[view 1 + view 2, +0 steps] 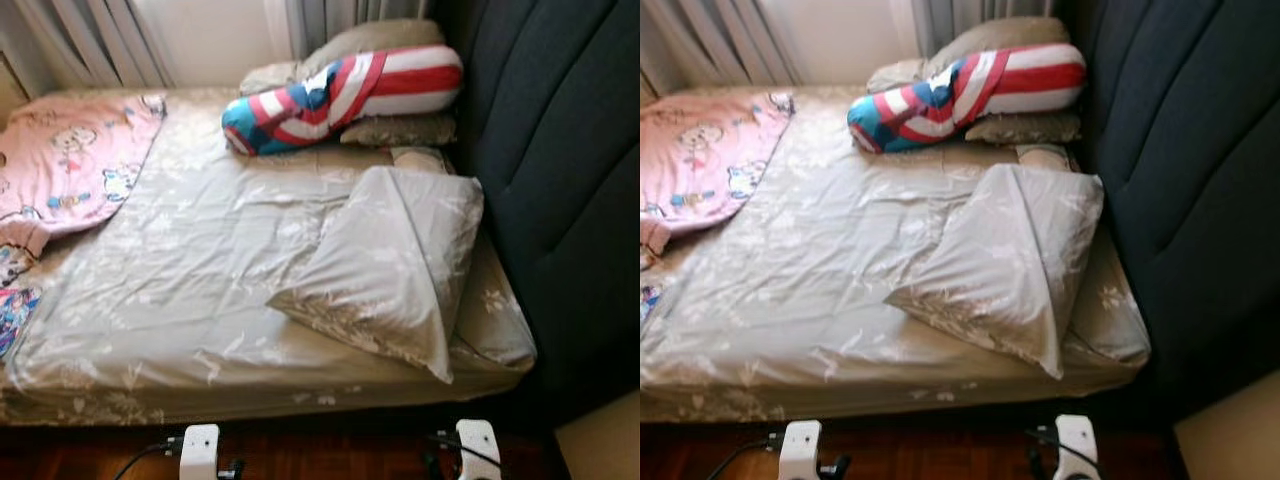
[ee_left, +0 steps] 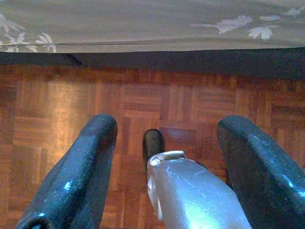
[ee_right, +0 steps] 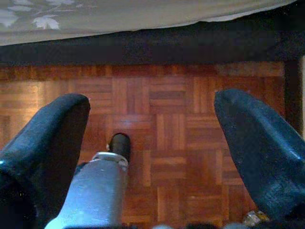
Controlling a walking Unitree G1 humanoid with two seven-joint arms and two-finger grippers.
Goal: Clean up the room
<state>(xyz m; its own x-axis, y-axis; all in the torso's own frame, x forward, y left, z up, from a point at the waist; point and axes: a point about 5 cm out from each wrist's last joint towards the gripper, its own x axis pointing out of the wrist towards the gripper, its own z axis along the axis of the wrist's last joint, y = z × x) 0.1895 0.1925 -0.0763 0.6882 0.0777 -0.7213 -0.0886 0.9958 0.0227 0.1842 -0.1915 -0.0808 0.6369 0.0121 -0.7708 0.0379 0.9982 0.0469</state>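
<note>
I'm looking down at a bed [image 1: 150,330] covered with a grey-beige leaf-patterned sheet, its long side edge nearest me and the dark padded headboard [image 1: 560,200] running up the right side of my head view. A grey pillow [image 1: 390,265] lies loose on the right half of the mattress, tilted, its long axis running from the headboard side down toward me, one corner pointing at the near side edge and slightly overhanging the sheet's fold. Farther back, against the headboard and the curtains [image 1: 90,40], a red, white and blue striped bolster [image 1: 340,95] lies with its long axis across the bed, the blue end pointing left, resting on top of two flatter beige pillows [image 1: 400,130]. A pink cartoon-print blanket [image 1: 70,160] is spread over the far left corner of the mattress and spills toward the left edge.

My left gripper [image 2: 162,143] hangs low beside the bed over the parquet floor [image 2: 62,95], its fingers [image 2: 81,167] spread well apart with nothing between them. My right gripper [image 3: 152,138] hangs the same way over the floor near the bed's dark base, fingers [image 3: 257,148] wide apart and empty.
</note>
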